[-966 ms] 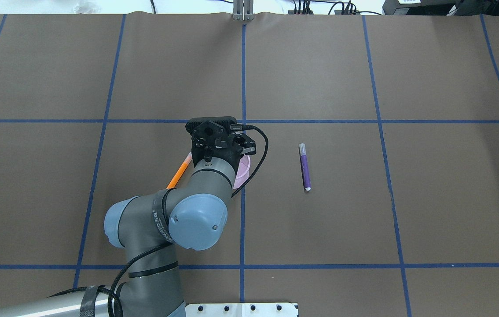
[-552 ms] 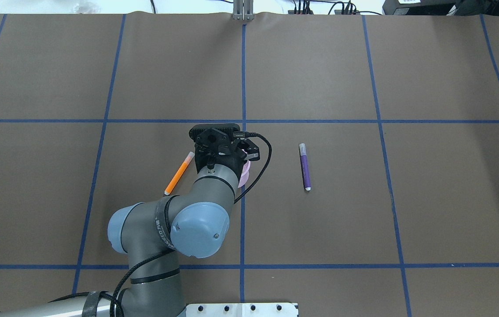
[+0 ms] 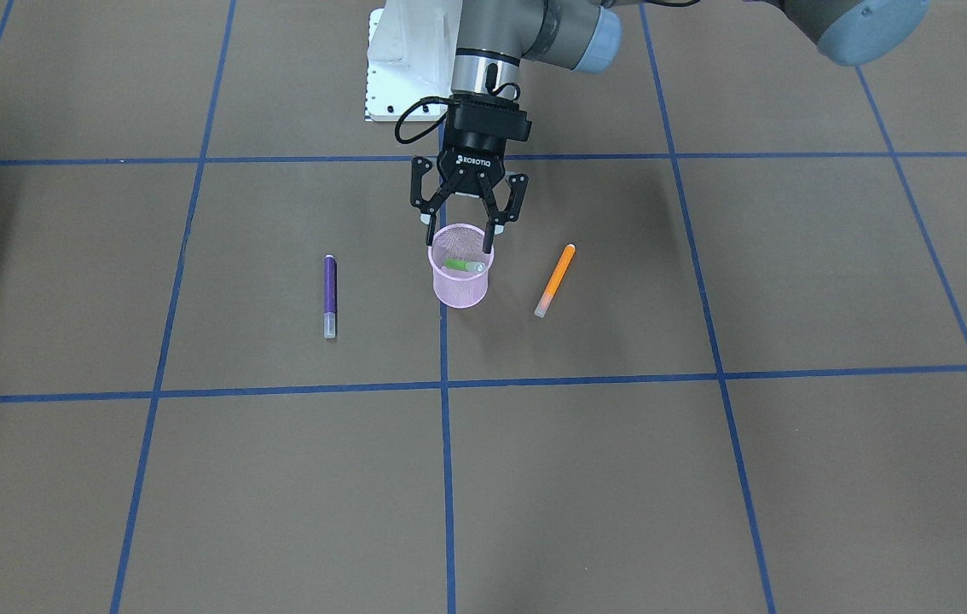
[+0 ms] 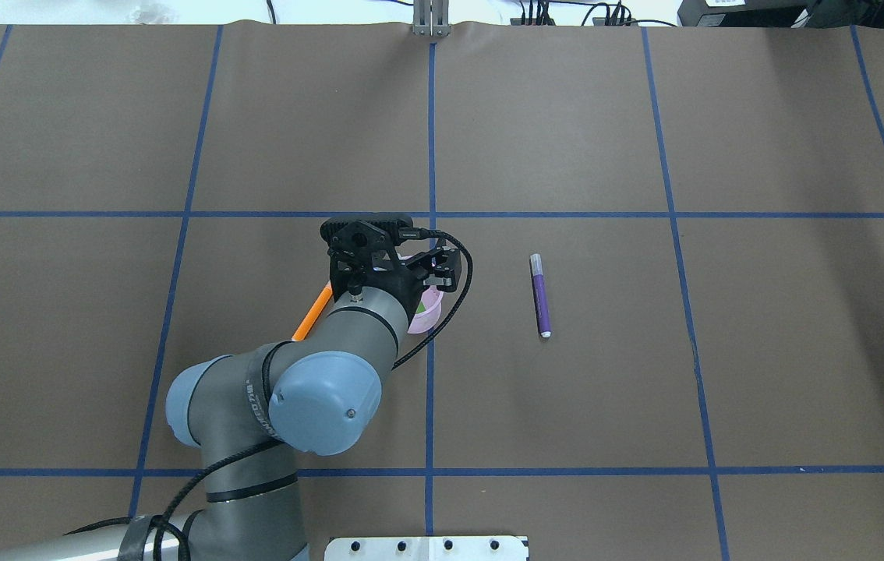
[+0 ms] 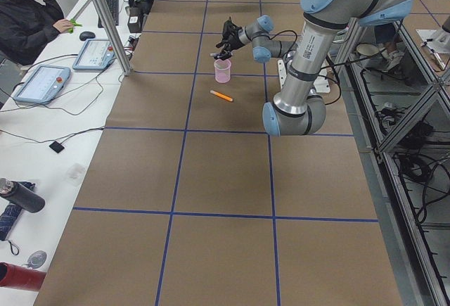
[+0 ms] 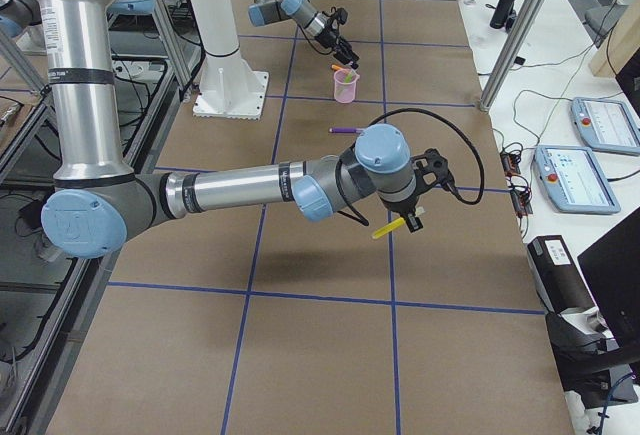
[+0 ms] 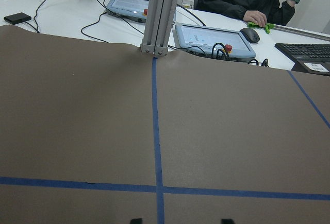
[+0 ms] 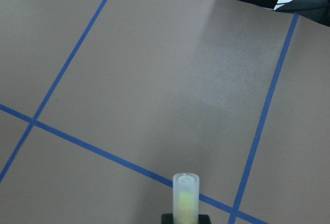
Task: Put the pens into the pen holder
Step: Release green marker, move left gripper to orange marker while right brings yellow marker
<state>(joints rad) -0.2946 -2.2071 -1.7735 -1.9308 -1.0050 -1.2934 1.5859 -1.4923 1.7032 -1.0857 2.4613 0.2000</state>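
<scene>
Entry: collect pens.

Left gripper (image 3: 465,228): jaws spread wide, nothing in them, hanging just above the rim of the pen holder (image 3: 460,288). The green pen (image 3: 464,266) lies slanted inside the holder.

Positions as read from my seat, with the holder as dial centre: orange pen (image 3: 555,280) flat on the worktop (image 3: 705,477) near 9 o'clock, purple pen (image 3: 330,294) flat at 3 o'clock, further off.

Right gripper (image 6: 412,217): closed on the yellow pen (image 6: 390,227), carried above open worktop well out past 3 o'clock — cap end pointing away from the wrist.

Handling, my judgement: the pens look light, stiff and smooth-barrelled, so they are likely to roll if nudged. I should take them mid-barrel, jaws across the long axis, clear of the cap. The mesh holder looks light too, and a knock on its rim could tip it, so I should lift straight up before moving sideways.

Room: no worktop edge lies near either loose pen. The only crowding is at the holder, where both arms must deliver.
</scene>
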